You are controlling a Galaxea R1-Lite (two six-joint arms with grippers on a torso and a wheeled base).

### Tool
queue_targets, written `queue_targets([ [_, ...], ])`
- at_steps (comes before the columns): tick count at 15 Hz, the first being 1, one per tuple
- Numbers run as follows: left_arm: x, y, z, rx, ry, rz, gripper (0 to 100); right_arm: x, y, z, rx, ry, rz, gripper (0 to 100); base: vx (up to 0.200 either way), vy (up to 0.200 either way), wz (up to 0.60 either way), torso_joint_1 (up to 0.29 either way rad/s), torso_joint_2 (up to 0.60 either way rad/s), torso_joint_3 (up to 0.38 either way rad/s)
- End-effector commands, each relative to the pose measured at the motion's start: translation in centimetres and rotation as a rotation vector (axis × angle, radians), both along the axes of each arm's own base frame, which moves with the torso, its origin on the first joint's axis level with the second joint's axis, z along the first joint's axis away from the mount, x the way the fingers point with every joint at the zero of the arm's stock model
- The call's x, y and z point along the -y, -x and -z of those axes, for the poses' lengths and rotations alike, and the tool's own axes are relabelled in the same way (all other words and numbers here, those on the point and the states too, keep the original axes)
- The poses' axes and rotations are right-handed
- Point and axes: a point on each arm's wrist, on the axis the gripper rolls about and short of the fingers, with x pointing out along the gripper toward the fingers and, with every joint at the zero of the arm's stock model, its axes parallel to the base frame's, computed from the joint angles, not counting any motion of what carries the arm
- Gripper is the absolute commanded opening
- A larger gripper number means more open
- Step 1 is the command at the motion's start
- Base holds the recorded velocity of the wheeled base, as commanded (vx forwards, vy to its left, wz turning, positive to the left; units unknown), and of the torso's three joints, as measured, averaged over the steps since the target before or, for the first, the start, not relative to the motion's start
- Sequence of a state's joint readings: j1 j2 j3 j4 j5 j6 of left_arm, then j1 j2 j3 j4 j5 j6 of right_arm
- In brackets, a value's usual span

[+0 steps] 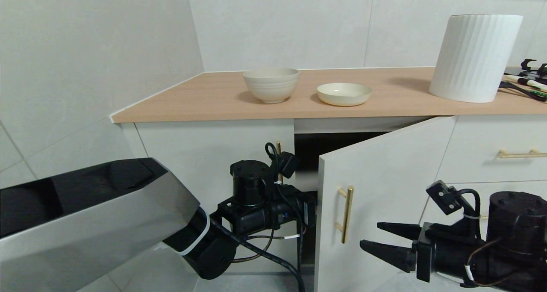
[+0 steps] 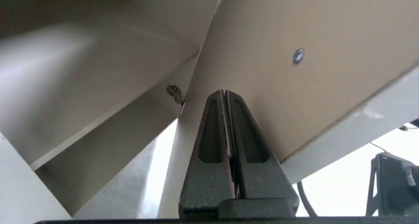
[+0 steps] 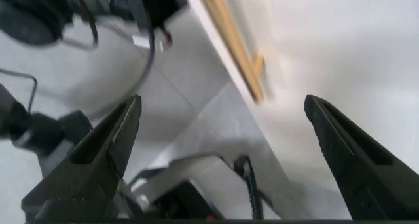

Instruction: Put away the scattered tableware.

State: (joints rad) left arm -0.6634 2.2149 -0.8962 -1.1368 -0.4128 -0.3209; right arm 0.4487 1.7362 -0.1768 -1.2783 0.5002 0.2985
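Wooden worktop crosses the upper frame. One bowl and one shallow dish sit apart at its centre, back from the front edge. Below, one cabinet door stands ajar. Your left claw, closed and empty, is by the door's inner face. Your right claw, wide open and empty, hangs lower right near the handle.

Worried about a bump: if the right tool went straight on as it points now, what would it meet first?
The open right tool would probably meet the open cabinet door first, at or beside its gold handle; depth is unclear.
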Motion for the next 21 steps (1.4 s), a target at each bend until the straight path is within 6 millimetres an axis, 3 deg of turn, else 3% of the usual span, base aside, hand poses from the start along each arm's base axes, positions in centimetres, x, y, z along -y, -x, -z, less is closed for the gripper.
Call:
queue_targets([
  [1, 0.1, 0.2, -0.5, 0.007, 0.008, 0.002, 0, 1.1, 2.3, -0.4, 0.008, 0.003, -0.006, 100, -0.200, 0.000, 0.00, 0.007, 0.00, 0.002],
  [5, 0.9, -0.1, -0.6, 0.006, 0.007, 0.014, 0, 1.1, 2.5, -0.3, 0.011, 0.006, -0.008, 100, -0.200, 0.000, 0.00, 0.005, 0.00, 0.004],
  [9, 2.3, -1.8, -0.9, -0.003, 0.001, 0.014, 0, 1.2, 2.6, -0.2, 0.005, 0.009, -0.007, 100, 0.000, 0.000, 0.00, 0.000, 0.00, 0.000],
  [12, 2.8, -1.9, -1.0, -0.005, -0.001, 0.022, 0, 1.2, 2.6, -0.2, 0.005, 0.009, -0.005, 100, 0.000, 0.000, 0.00, 0.000, 0.00, 0.000],
  [15, 3.0, -2.2, -0.9, -0.002, 0.002, 0.022, 0, 1.2, 2.7, -0.2, 0.003, 0.009, -0.006, 100, -0.200, 0.000, 0.00, 0.007, 0.00, 0.004],
  [21, 4.0, -2.5, -0.8, -0.002, 0.002, 0.034, 0, 1.3, 3.0, -0.5, 0.016, 0.004, -0.010, 100, 0.000, 0.000, 0.00, 0.000, 0.00, 0.000],
])
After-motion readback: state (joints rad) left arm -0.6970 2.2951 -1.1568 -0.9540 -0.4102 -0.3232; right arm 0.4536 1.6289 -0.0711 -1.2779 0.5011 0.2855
